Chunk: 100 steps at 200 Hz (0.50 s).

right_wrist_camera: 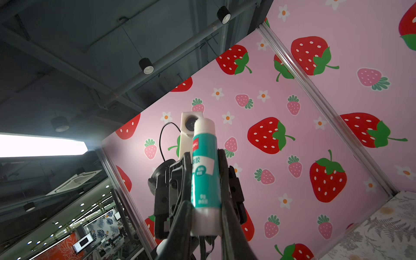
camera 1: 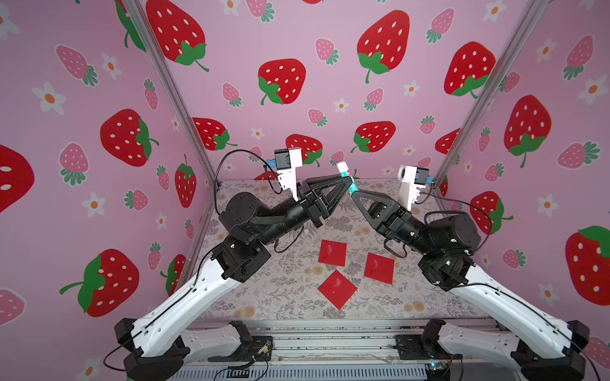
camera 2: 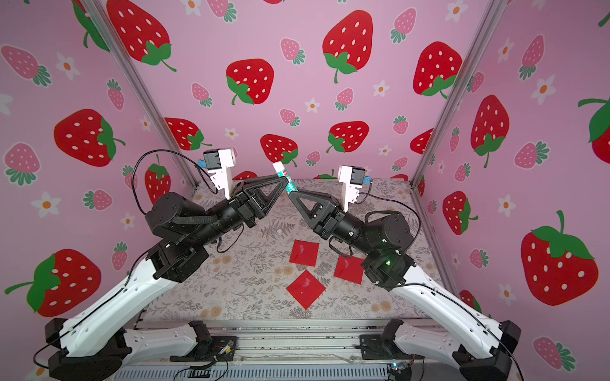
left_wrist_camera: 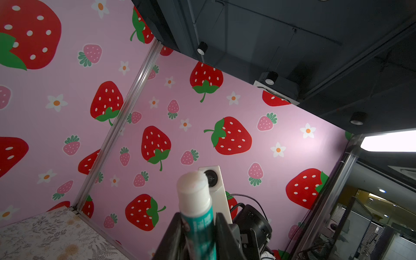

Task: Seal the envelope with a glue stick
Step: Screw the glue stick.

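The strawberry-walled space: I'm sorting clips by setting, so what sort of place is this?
Probably a purpose-built robot booth inside a larger building: pink strawberry-print wall panels on bare aluminium corner posts, a floral-cloth tabletop with two white-and-black robot arms at its front, and a dark industrial ceiling above the walls.

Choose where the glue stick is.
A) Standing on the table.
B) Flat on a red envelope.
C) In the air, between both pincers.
C: the glue stick is up off the table, gripped by the left pincer and the right pincer.
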Motion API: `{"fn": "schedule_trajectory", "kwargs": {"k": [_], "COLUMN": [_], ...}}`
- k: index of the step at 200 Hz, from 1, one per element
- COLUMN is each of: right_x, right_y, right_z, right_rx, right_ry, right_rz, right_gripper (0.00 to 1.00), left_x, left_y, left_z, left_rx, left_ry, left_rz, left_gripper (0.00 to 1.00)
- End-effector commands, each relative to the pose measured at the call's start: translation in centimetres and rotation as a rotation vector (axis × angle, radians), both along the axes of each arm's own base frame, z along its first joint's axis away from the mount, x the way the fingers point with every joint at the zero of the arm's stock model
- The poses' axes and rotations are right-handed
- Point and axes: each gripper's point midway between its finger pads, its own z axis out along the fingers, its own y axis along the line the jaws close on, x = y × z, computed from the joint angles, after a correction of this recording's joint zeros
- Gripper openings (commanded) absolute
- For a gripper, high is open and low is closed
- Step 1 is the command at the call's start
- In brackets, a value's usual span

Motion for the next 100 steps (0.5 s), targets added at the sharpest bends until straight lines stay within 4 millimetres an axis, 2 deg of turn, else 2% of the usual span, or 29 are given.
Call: {"fn": "schedule_trajectory", "kwargs": {"k": [1,32,100], "right_x": [-2.2,-3.4,-3.9], "right_y": [-1.0,-1.0,-1.3], "right_z": [1.4,2.0,2.4], "right_rx": [-0.053,-0.084,-0.098], "right_ry": [-0.114,-0.157,-0.188], "right_rz": [-0.003,0.033,0.031], "right_gripper": [0.07,0.06,0.05], "left_x": [-2.1,-2.8,-2.8], "left_y": [1.1,0.8,0.0], "left_z": [2.5,2.8,2.8], "left_rx": [-0.014,0.014,0.022], "left_ry": [-0.092,-0.114,-0.108], "left_rz": [-0.036,-0.064,-0.102], "left_gripper": [0.22,0.24,0.25]}}
